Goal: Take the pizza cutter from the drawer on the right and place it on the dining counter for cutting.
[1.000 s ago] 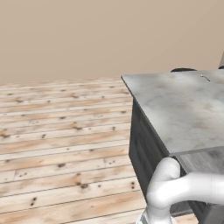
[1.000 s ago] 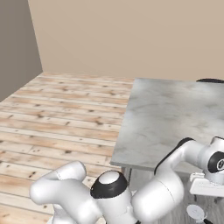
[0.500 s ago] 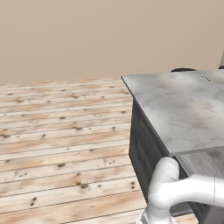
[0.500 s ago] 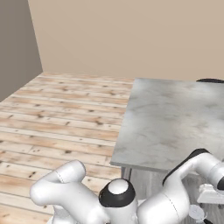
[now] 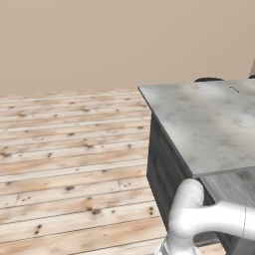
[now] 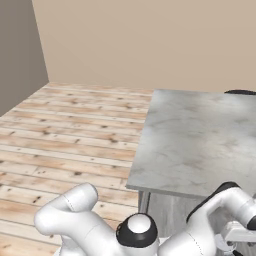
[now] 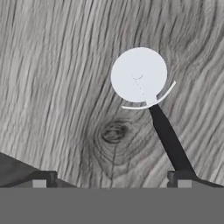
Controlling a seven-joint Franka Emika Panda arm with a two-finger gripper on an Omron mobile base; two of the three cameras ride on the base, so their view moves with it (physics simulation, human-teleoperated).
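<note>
Over the last second your arm (image 6: pixel 215 210) has swung lower and further toward the right corner of the right base view, while the floor, wall and bench (image 6: pixel 200 135) sit just where they did, so the base has stayed put and only the arm has gone down. I take that to mean the reach into the drawer (image 7: pixel 52 87) is nearly finished and the grasp comes next; nothing has been lifted yet. In the hand view the gripper (image 7: pixel 113 179) is released, its jaws spread wide with only the drawer floor between them. The pizza cutter (image 7: pixel 148 99) lies flat on that pale grey, grained floor, ahead of the gripper. It has a round, pale disc of a wheel with a thin curved guard hugging its lower edge. From there a slim dark handle runs down and to the right, ending right at the right-hand fingertip (image 7: pixel 181 177). So the handle sits off to one side of the jaws, not centred between them. You will probably want to shift the hand toward the handle, and perhaps turn it, so the fingers close across that narrow shaft and not beside it. The wheel looks thin and slippery, a poor place to grip. The bench (image 5: pixel 209 124) waits above the drawer, its marbled top bare where you can see it.
</note>
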